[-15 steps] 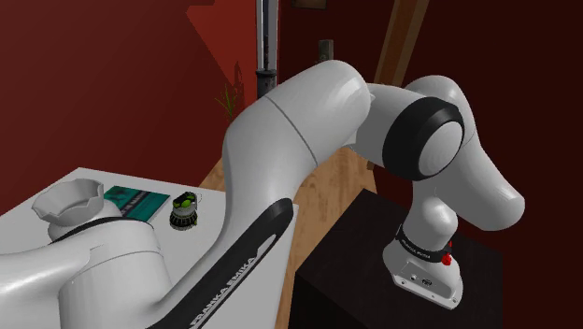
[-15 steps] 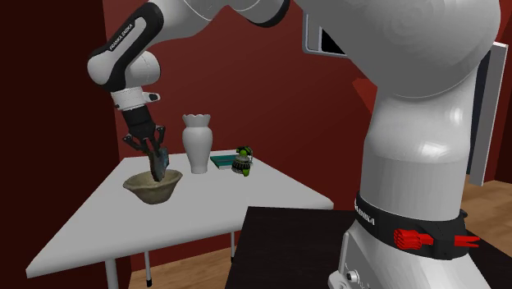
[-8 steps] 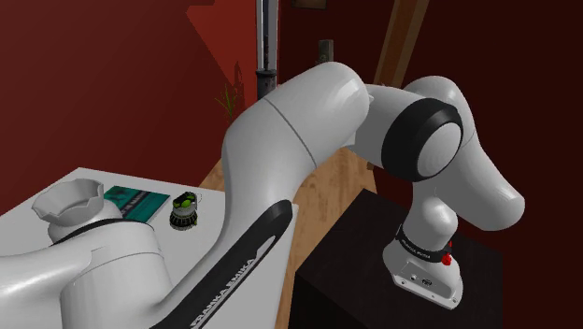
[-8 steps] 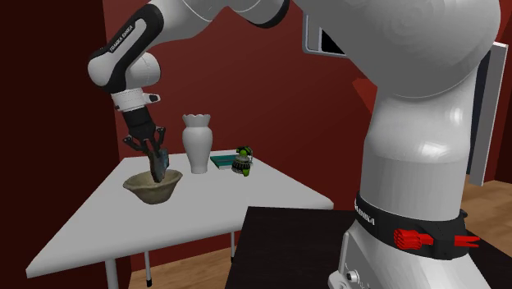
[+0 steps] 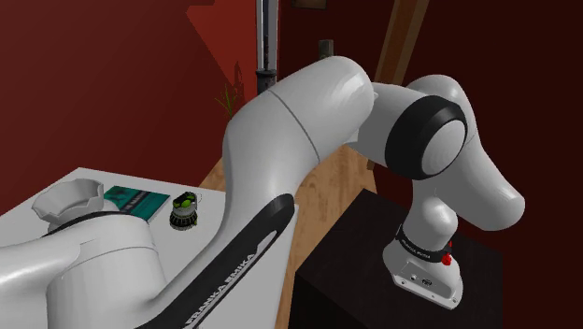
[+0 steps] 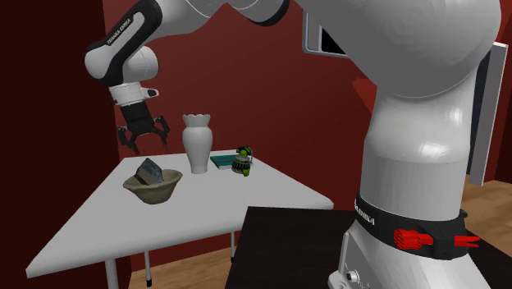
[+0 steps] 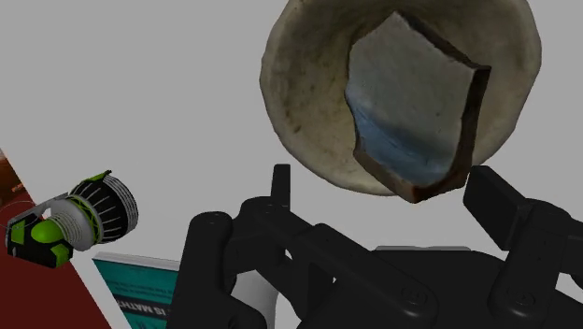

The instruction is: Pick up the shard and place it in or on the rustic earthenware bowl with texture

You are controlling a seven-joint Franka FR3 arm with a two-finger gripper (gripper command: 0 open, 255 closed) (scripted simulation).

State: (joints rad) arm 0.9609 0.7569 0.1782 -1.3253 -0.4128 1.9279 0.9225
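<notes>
The room has dark red walls (image 6: 271,98) and a wood floor (image 5: 341,187). The big white arm (image 6: 427,123) stands on a black box (image 6: 287,246) and reaches out over a white table (image 6: 205,209).

A tall white vase (image 6: 195,144) stands on the table. To the second exterior view's left of it sits a rough tan bowl (image 6: 154,193). On the vase's other side lies a flat blue-green book (image 6: 221,161), with a little green and black torch (image 6: 242,162) just beside it.

The shard (image 6: 148,172) is in the bowl, leaning on the inside wall (one corner pokes up over the rim). The black gripper (image 6: 144,138) hangs above the bowl. Its fingers (image 7: 280,187) are spread wide and nothing is between them.

The wrist view looks down into the bowl. There the shard's face is grey and pale blue, and its broken edge is brown. The shoulder view looks down on the vase's wavy mouth, and there the arm covers much of the table.
</notes>
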